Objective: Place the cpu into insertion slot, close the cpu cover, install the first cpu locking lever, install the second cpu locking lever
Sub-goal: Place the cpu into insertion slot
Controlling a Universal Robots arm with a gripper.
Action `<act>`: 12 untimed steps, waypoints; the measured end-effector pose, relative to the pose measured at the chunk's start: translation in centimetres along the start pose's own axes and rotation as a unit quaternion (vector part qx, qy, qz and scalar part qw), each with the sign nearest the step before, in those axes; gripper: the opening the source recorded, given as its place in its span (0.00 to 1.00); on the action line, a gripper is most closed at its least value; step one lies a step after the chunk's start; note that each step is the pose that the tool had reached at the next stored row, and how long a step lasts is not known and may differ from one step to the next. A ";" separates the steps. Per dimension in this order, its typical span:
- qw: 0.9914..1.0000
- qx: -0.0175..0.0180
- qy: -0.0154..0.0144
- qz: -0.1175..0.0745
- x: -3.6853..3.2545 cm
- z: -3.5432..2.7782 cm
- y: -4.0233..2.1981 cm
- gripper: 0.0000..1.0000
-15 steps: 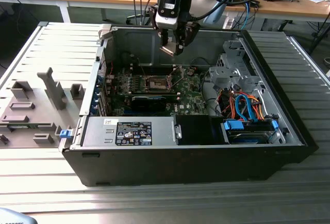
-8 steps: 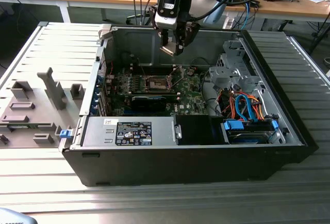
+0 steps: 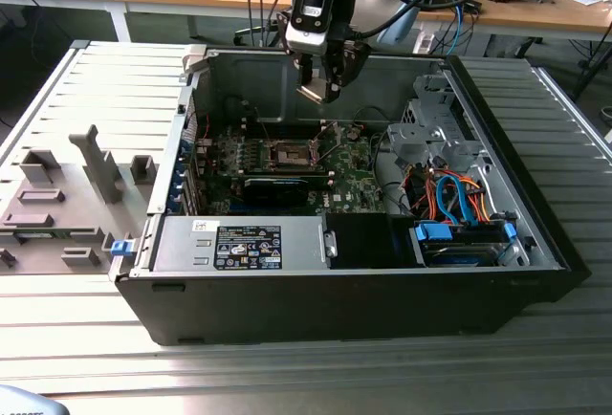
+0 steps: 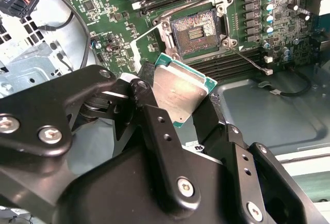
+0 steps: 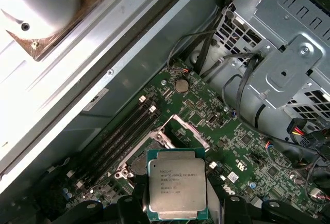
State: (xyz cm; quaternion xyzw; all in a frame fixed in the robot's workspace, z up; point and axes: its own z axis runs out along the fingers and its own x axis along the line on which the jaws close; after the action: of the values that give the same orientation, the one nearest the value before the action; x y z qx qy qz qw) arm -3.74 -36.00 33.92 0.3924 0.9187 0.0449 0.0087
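My gripper (image 3: 320, 85) hangs inside the open computer case, above the motherboard, and is shut on the cpu (image 3: 312, 93). In both wrist views the silver-topped, green-edged cpu (image 4: 178, 92) (image 5: 177, 188) sits between the black fingers (image 4: 154, 126). Below it the insertion slot (image 4: 197, 28) (image 3: 290, 155) lies bare, its dark contact field showing. The cpu cover (image 5: 186, 130) stands raised beside the slot. Two thin wire levers (image 4: 251, 62) stick out from the socket, unlatched.
Memory slots (image 5: 121, 136) run alongside the socket. A long black card (image 3: 277, 188) lies just in front of it. A metal drive cage (image 3: 430, 133) with orange and blue cables (image 3: 459, 200) fills the exterior view's right. Grey fixtures (image 3: 91, 162) stand on the table at its left.
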 end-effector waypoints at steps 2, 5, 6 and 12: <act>1.000 0.000 0.000 0.003 0.00 0.00 0.00 0.55; 1.000 0.000 0.000 0.005 -0.01 0.00 -0.01 0.55; 1.000 0.000 -0.001 0.006 -0.01 0.00 -0.01 0.55; 1.000 0.000 -0.001 0.013 -0.02 0.00 -0.02 0.55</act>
State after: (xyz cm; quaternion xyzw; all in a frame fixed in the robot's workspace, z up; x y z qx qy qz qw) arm -3.74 -36.02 33.92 0.4040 0.9136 0.0448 0.0092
